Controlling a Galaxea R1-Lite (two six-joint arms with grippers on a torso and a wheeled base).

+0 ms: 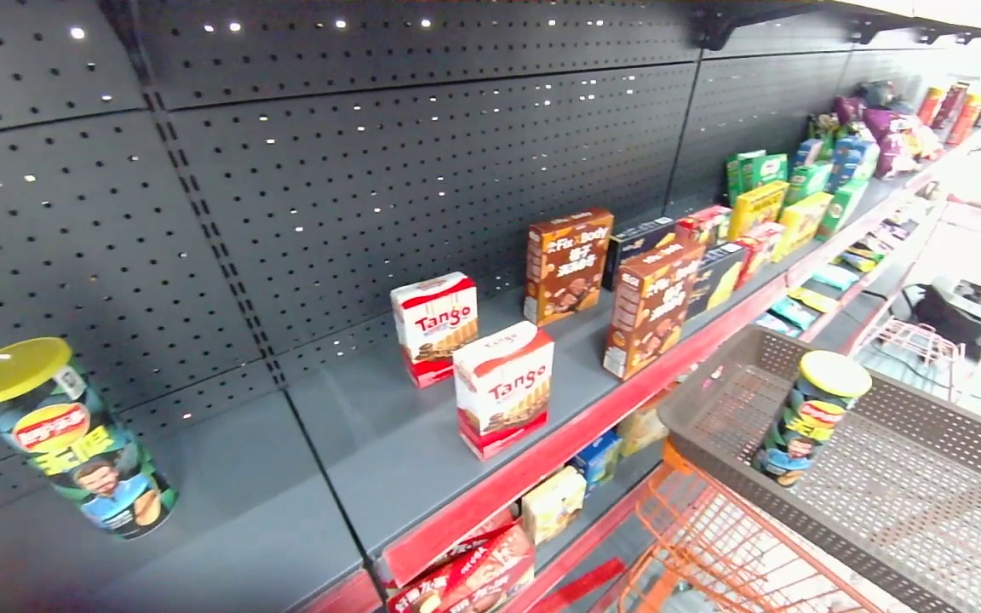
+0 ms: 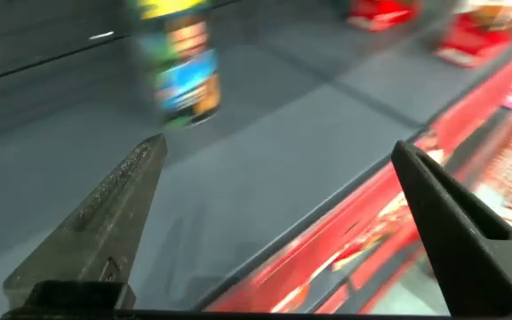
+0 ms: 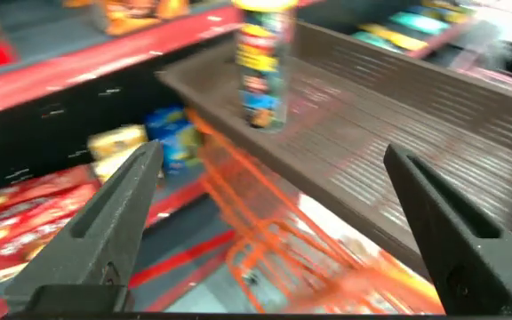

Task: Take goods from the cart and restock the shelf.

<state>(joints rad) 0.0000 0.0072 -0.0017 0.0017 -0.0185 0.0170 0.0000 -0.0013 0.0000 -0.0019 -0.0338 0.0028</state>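
yellow-lidded can (image 1: 810, 417) in cart (image 1: 716, 545) could be toppled if clipped by right gripper (image 3: 274, 153) (fingers apart, left gripper (image 2: 280, 145) too).

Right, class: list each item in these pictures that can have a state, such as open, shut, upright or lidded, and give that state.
shelf can: standing upright, yellow lid on.
cart can: standing upright in the brown basket, lid on.
left gripper: open, empty, above the shelf.
right gripper: open, empty, above the cart.
white-and-red boxes: upright, shut.
brown boxes: upright, shut.
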